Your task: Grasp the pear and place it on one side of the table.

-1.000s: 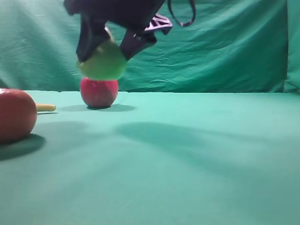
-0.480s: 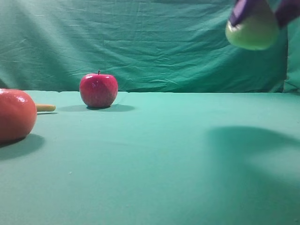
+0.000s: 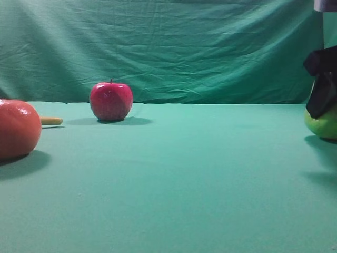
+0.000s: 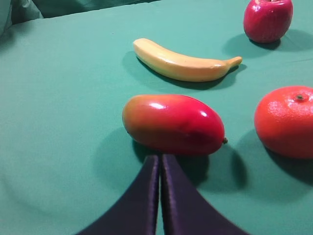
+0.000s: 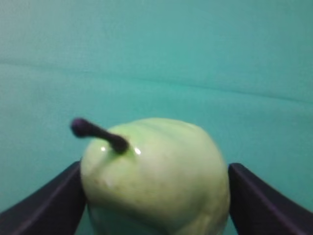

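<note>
**Pear sitting at the bench's right edge, between the right gripper's fingers**

The pear (image 3: 322, 124) is resting low on the green bench (image 3: 200, 174) at the far right of the high view, partly cut off by the frame edge. The right gripper (image 3: 322, 87) is hanging over it from above, one dark finger lying down the fruit's left flank. In the right wrist view the pear (image 5: 156, 178) is filling the space between the gripper's two fingers (image 5: 44, 205), its dark stem (image 5: 98, 133) pointing up and to the left. The left finger is sitting right at the fruit's skin and the right one is close beside it; whether they are pressing or merely flanking it cannot be told from these views.

Well apart, toward the back left of the bench, a red apple (image 3: 110, 101) is standing upright. A tomato (image 3: 18, 129) is sitting at the near left edge, with the tip of a banana (image 3: 51, 120) just behind it.

The left gripper (image 4: 160, 196) is hovering with its fingers pressed together and holding nothing, just short of a red mango (image 4: 173, 124). Beyond the mango the banana (image 4: 183, 63) is lying across the cloth, with the tomato (image 4: 286, 120) to the right and the apple (image 4: 268, 19) at the far corner.
</note>
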Controlling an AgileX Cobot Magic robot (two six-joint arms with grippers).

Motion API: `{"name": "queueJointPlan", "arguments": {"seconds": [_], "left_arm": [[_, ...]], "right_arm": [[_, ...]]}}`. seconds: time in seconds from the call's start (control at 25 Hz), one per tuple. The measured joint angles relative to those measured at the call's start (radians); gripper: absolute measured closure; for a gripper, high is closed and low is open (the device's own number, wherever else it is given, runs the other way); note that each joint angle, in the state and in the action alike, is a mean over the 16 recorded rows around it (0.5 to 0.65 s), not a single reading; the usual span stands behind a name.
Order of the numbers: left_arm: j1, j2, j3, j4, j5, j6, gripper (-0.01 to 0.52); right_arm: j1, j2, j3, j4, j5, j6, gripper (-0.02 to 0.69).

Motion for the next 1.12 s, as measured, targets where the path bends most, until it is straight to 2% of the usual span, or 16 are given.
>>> {"name": "queueJointPlan", "arguments": {"seconds": [0.16,0.32,0.44,0.72,0.84,0.96,1.12], "left_arm": [[0.000,0.000,0.000,0.000,0.000,0.000,0.514],[0.000,0.000,0.000,0.000,0.000,0.000,0.514],[0.000,0.000,0.000,0.000,0.000,0.000,0.514],[0.000,0.000,0.000,0.000,0.000,0.000,0.514],[0.000,0.000,0.000,0.000,0.000,0.000,0.514],[0.000,0.000,0.000,0.000,0.000,0.000,0.514],[0.000,0.000,0.000,0.000,0.000,0.000,0.514]], "right_arm": [[0.000,-0.053,0.000,0.013,0.047,0.002,0.076],[0.000,-0.148,0.000,0.025,0.115,0.002,0.105],[0.000,-0.248,0.001,0.027,0.176,0.002,0.194],[0.000,-0.540,0.005,0.026,0.335,0.002,0.469],[0.000,-0.673,0.007,0.024,0.398,0.002,0.567],[0.000,-0.800,0.009,0.022,0.454,0.002,0.633],[0.000,-0.946,0.009,0.021,0.513,0.001,0.665]]}}
